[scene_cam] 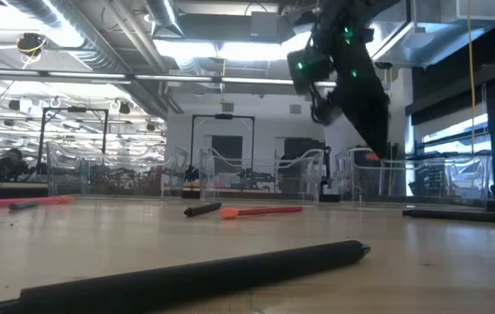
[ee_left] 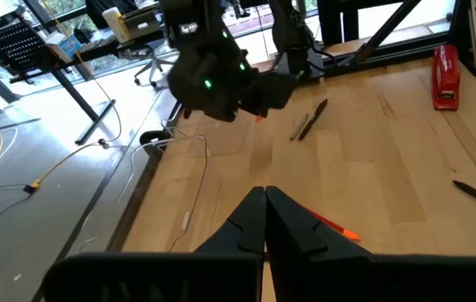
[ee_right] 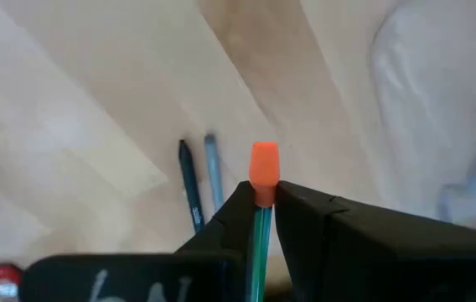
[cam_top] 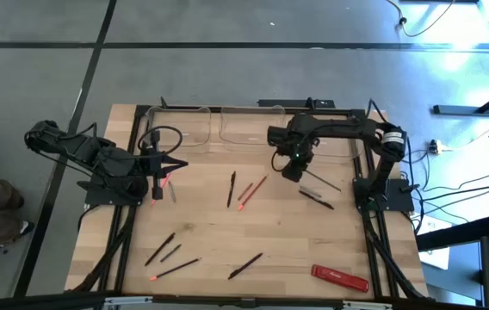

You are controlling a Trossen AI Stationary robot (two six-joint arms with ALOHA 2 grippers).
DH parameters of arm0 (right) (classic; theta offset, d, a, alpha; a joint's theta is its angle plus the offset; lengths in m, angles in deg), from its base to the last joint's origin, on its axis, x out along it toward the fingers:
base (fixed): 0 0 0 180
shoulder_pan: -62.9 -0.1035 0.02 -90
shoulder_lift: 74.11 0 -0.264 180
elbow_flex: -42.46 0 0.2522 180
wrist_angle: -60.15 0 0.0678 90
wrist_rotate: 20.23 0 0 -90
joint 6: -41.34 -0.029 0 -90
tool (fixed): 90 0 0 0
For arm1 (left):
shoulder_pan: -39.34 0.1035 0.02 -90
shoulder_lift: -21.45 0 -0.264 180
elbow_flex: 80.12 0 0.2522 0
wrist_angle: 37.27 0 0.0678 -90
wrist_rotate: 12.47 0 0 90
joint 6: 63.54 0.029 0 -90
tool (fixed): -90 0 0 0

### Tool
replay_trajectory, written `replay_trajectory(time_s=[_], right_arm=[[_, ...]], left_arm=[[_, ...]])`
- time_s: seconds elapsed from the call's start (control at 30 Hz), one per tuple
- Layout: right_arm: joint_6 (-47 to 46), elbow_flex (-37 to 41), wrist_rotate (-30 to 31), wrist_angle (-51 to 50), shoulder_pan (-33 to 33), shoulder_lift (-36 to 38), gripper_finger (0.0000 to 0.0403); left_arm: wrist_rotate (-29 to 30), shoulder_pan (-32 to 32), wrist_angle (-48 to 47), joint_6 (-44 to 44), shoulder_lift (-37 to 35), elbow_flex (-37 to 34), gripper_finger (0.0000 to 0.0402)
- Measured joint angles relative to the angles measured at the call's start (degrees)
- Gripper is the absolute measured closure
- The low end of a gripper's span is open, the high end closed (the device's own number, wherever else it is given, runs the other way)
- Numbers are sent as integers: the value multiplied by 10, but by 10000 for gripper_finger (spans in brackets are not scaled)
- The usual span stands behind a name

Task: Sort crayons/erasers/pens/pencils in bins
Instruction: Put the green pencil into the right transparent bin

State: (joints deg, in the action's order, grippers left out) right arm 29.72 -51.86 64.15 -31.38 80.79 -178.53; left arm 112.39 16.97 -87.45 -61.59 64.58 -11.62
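My right gripper [ee_right: 263, 197] is shut on a thin green stick with an orange cap [ee_right: 263, 164]. It hangs above the table's far right part [cam_top: 292, 169], near the clear bins [cam_top: 249, 125] along the far edge. My left gripper [ee_left: 265, 197] is shut and empty at the table's left [cam_top: 182, 164], over an orange-tipped stick [ee_left: 332, 225]. Several black pens lie flat on the table: one in the middle [cam_top: 232, 189], one right of centre [cam_top: 318, 196], and others near the front [cam_top: 160, 249]. My right gripper pinches the green stick's shaft [ee_right: 260, 222] between its two fingers, just behind the orange cap. The stick lies across the fingers, and its capped end sticks out past the fingertips. It is lifted clear of the table.
A flat red bar [cam_top: 340, 276] lies near the front right edge. A reddish stick [cam_top: 253, 189] lies beside the middle pen. In the low view a black pen [scene_cam: 195, 275] lies close in the foreground. A black frame [cam_top: 369, 155] stands on the table's sides.
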Motion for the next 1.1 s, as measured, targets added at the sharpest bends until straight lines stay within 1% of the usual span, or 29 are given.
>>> replay_trajectory(time_s=[0.1, 0.23, 0.37, 0.43, 0.5, 0.6, 0.67, 0.77, 0.87, 1.1], right_arm=[[23, -49, 18, -15, 1, 0, 358], [61, -113, 82, -53, 15, 0, 358], [102, -162, 137, -81, 44, 0, 358], [121, -178, 154, -89, 63, 0, 358], [144, -187, 168, -89, 83, 1, 358], [180, -184, 180, -84, 114, 1, 358], [200, -173, 180, -66, 130, 1, 358], [232, -152, 178, -34, 154, 1, 358], [265, -119, 163, 4, 174, 1, 358], [321, -41, 161, 95, 208, 1, 358]], left_arm=[[0, 0, 0, 0, 0, 0, 401], [0, 0, 0, 0, 0, 0, 401], [1, 0, 0, 0, 0, 0, 401], [12, 0, 3, -3, 0, 0, 401], [40, 0, 6, -3, 0, 0, 401], [79, 8, 22, -1, 5, 0, 401], [85, 20, 32, 4, 8, 2, 401], [76, 43, 32, 15, 21, 19, 401], [69, 64, 28, 17, 45, 54, 401], [57, 91, 26, 68, 107, 137, 401]])
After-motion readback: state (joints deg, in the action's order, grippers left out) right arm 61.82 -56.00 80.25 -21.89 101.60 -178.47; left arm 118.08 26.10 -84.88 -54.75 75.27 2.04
